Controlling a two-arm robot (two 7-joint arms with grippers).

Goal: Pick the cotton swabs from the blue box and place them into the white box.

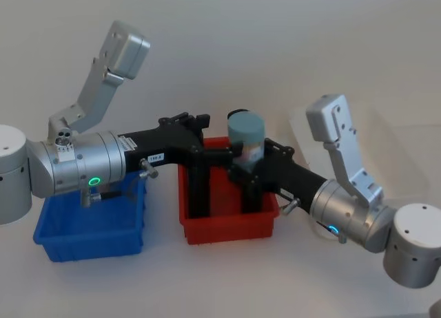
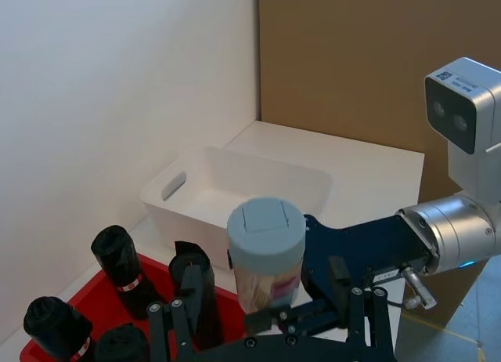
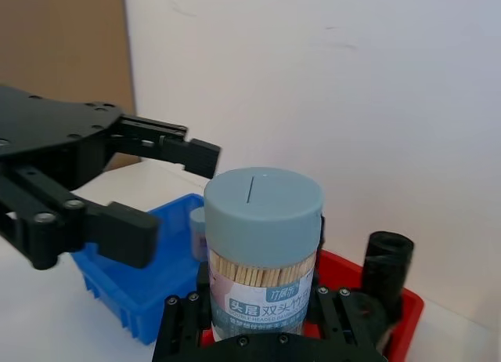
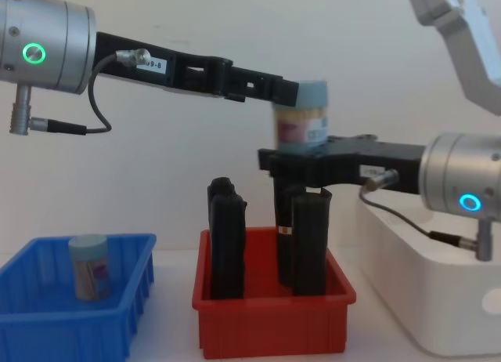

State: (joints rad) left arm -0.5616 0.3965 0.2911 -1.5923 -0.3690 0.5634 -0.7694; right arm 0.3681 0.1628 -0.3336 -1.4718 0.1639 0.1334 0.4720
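Right gripper [image 3: 262,327] clamping cotton swabs [image 3: 264,244] (upright) over red bin [image 1: 227,230], left gripper [image 3: 168,196] spread wide beside

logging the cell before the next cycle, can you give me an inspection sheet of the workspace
surface: white table, nothing spilled
job's things: held swab tub above the red bin; second swab tub upright in the blue box; white box looks empty
clutter: black sleeves standing in the red bin
grippers: right gripper shut on the held swab tub; left gripper open beside it
cables: grey cable looped under the left arm; second cable by the right wrist
surroundings: white wall, brown panel
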